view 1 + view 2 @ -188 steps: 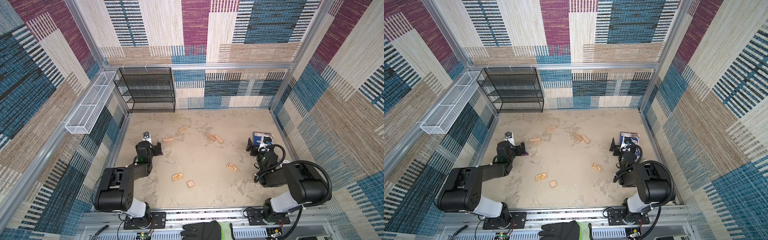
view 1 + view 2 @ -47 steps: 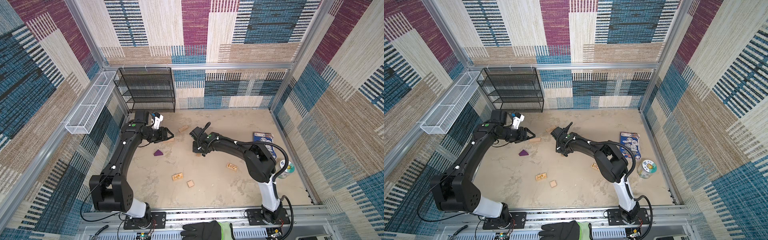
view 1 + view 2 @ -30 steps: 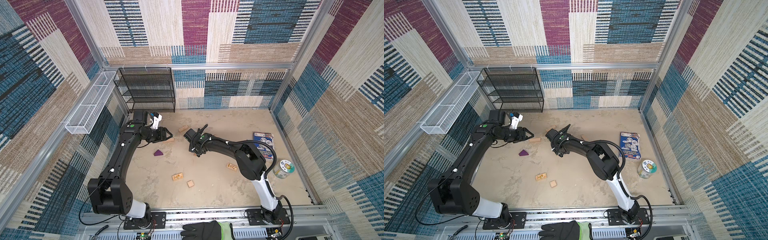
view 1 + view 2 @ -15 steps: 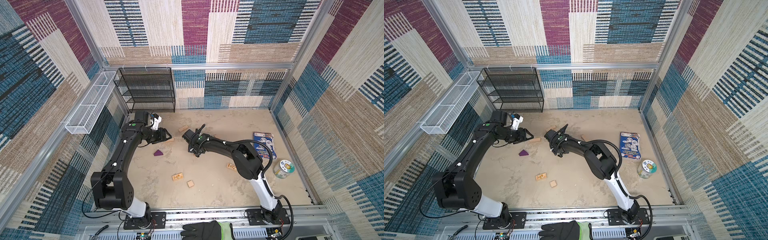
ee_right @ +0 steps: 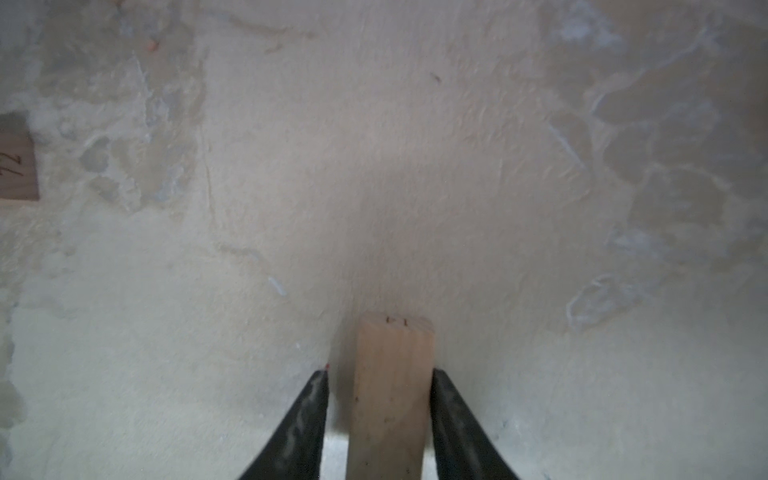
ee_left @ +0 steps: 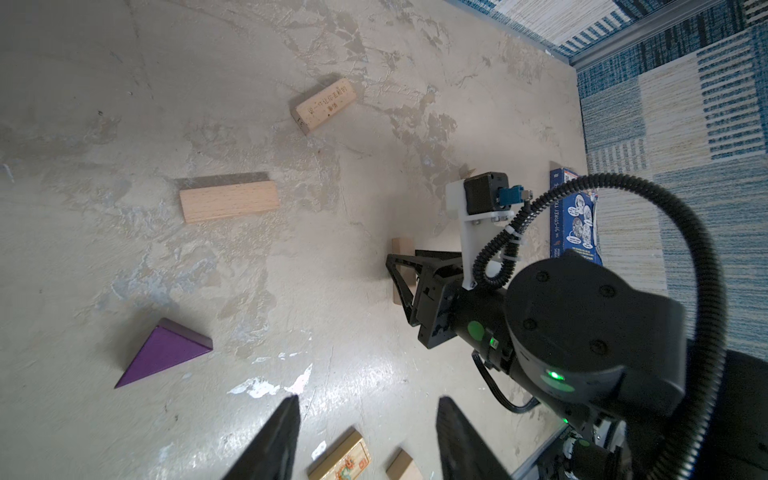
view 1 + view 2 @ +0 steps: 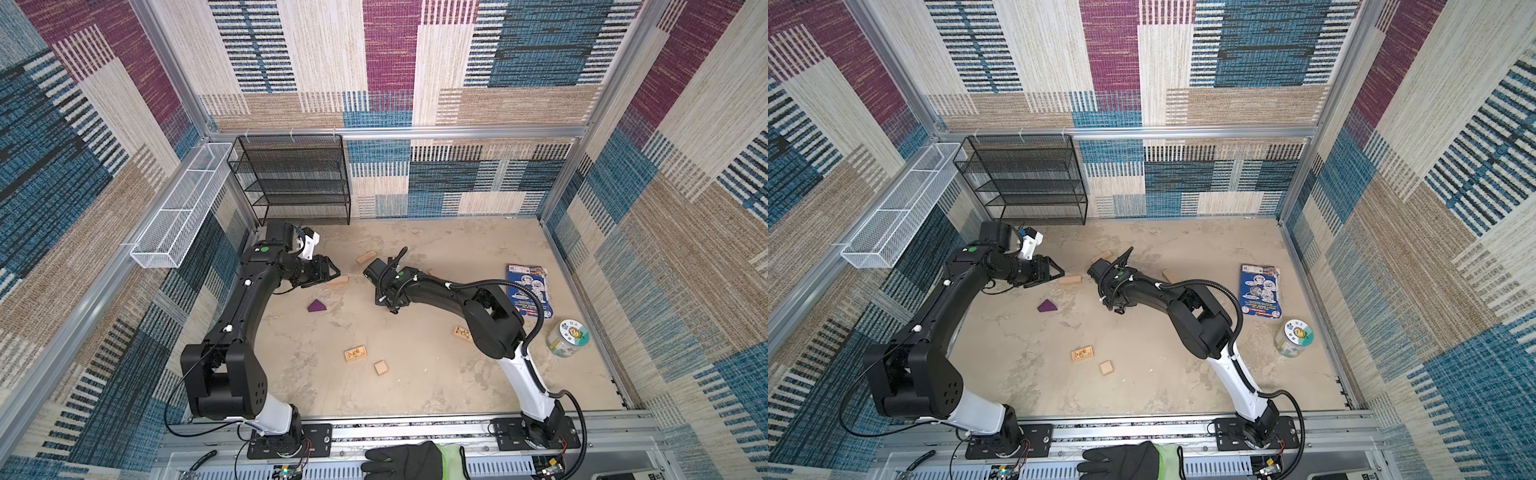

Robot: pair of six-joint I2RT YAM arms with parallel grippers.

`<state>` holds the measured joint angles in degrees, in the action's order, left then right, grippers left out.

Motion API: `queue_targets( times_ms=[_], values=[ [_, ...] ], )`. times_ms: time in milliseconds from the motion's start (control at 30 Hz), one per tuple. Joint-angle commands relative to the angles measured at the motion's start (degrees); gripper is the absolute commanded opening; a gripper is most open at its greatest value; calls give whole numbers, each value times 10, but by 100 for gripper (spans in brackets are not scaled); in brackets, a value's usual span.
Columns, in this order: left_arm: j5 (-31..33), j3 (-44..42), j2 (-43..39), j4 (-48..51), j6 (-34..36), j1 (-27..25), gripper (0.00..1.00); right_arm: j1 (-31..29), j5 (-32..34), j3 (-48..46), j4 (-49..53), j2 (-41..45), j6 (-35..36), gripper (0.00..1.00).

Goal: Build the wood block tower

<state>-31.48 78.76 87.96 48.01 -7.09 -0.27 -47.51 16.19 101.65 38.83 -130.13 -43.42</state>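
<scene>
Wood blocks (image 6: 229, 201) lay scattered singly on the counter (image 7: 436, 395), with the purple wedge (image 7: 317, 306) near the left end effector (image 6: 368, 413), which hung spread and empty. The right end effector (image 5: 380, 374) straddled one brick (image 5: 392, 399), slightly parted, with one finger (image 5: 307, 415) clear of it.

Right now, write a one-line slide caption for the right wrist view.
A wooden block sits between the parted fingers of the right hand, over a mottled tabletop.

Both top views look steeply down over your whole counter (image 7: 415, 332). Your right wrist camera sits close over one block (image 6: 401, 247), the left higher up over several.
</scene>
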Motion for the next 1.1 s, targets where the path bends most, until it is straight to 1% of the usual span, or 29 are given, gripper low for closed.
queue_targets(
  times_ms=[0, 300, 367, 533, 600, 700, 933, 1067],
  values=[
    [0, 5, 4, 10, 6, 2, 57, 0, -8, -8, 2, 9, 2, 37],
    [-2, 5, 8, 10, 5, 2, 57, -1, -6, -21, -2, 14, 9, 36],
    [-2, 5, 8, 10, 5, 3, 57, 0, -4, -25, -4, 16, 11, 33],
    [0, 5, 5, 10, 6, 3, 57, 0, -4, -27, -2, 18, 12, 32],
    [0, 5, 5, 10, 6, 4, 57, 0, -3, -27, -3, 16, 11, 32],
    [-1, 5, 5, 10, 6, 5, 57, 0, -3, -25, 0, 15, 6, 35],
    [-3, 5, 5, 10, 5, 11, 57, 0, -14, -27, 2, 9, -28, 38],
    [-5, 5, 3, 10, 4, 17, 57, 0, -15, -31, 0, 14, -38, 36]
  ],
)
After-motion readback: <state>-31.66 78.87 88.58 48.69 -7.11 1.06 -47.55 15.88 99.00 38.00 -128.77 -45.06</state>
